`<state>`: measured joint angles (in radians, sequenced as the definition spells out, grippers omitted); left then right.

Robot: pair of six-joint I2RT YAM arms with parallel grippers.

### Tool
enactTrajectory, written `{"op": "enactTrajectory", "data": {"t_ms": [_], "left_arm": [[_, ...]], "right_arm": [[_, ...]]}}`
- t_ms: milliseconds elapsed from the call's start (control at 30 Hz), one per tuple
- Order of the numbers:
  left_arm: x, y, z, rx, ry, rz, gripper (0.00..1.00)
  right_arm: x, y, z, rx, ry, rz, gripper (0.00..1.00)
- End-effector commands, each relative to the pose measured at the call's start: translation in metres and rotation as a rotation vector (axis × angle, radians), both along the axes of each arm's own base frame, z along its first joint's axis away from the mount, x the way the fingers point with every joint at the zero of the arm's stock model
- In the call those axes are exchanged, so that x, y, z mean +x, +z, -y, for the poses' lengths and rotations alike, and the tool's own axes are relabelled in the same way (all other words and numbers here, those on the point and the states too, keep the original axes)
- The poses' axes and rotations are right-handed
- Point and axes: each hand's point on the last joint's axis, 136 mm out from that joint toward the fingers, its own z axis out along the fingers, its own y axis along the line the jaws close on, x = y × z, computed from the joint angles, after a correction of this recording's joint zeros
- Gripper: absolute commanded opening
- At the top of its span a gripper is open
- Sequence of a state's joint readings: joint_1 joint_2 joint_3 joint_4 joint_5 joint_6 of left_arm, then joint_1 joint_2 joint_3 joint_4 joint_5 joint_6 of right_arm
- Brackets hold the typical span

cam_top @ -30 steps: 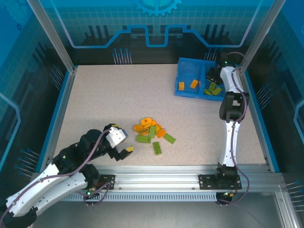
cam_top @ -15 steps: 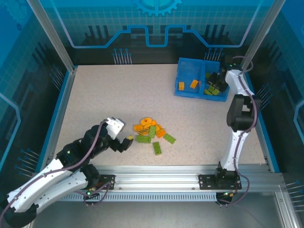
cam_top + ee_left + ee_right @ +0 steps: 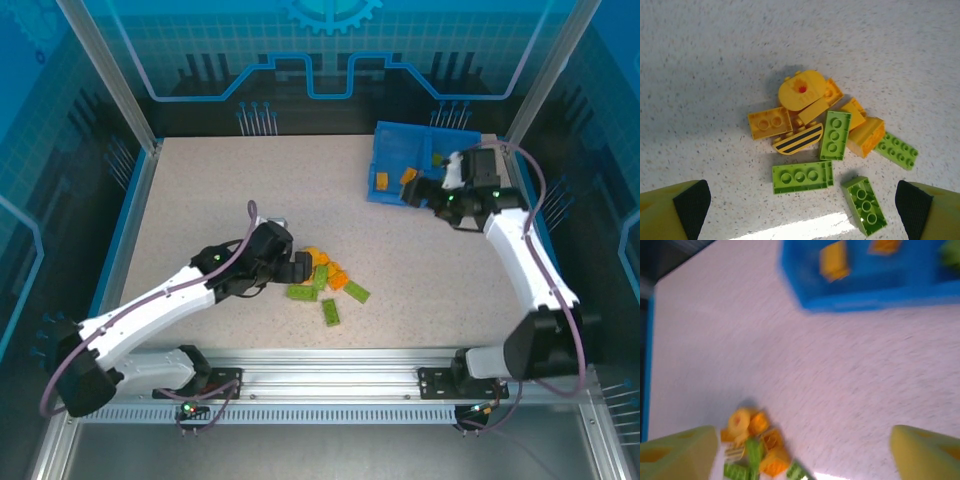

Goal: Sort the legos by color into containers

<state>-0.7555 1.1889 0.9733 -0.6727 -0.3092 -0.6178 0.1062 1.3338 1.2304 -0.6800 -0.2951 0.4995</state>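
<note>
Left wrist view: left gripper (image 3: 802, 200) spread wide over the legos (image 3: 835, 132) at centre; right gripper (image 3: 805, 450) likewise apart, empty.

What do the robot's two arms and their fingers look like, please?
The left arm and right arm have white shells with black joints, and a thin purple cable loops along each. Small green lights glow at some joints. The fingers are yellow-green with black pads.
</note>
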Motion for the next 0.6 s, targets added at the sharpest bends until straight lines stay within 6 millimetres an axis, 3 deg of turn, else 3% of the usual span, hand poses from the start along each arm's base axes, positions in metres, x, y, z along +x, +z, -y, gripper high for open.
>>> {"op": "enactTrajectory", "data": {"t_ms": [0, 100, 200, 400, 567], "left_arm": [[0.013, -0.007, -0.007, -0.074, 0.164, -0.072, 0.99], [0.025, -0.030, -0.010, -0.114, 0.270, -0.173, 0.94], [0.034, -0.051, -0.007, -0.108, 0.303, -0.223, 0.91], [0.043, -0.091, -0.001, -0.038, 0.289, -0.307, 0.83], [0.046, -0.107, -0.003, -0.019, 0.296, -0.314, 0.71]], "right_arm": [[-0.053, 0.003, -0.052, 0.088, 0.231, -0.007, 1.00], [-0.084, 0.006, -0.076, 0.122, 0.311, -0.005, 1.00], [-0.101, 0.008, -0.086, 0.125, 0.337, -0.016, 1.00], [-0.106, 0.005, -0.081, 0.073, 0.332, -0.047, 1.00], [-0.106, 0.004, -0.079, 0.058, 0.336, -0.052, 1.00]]}}
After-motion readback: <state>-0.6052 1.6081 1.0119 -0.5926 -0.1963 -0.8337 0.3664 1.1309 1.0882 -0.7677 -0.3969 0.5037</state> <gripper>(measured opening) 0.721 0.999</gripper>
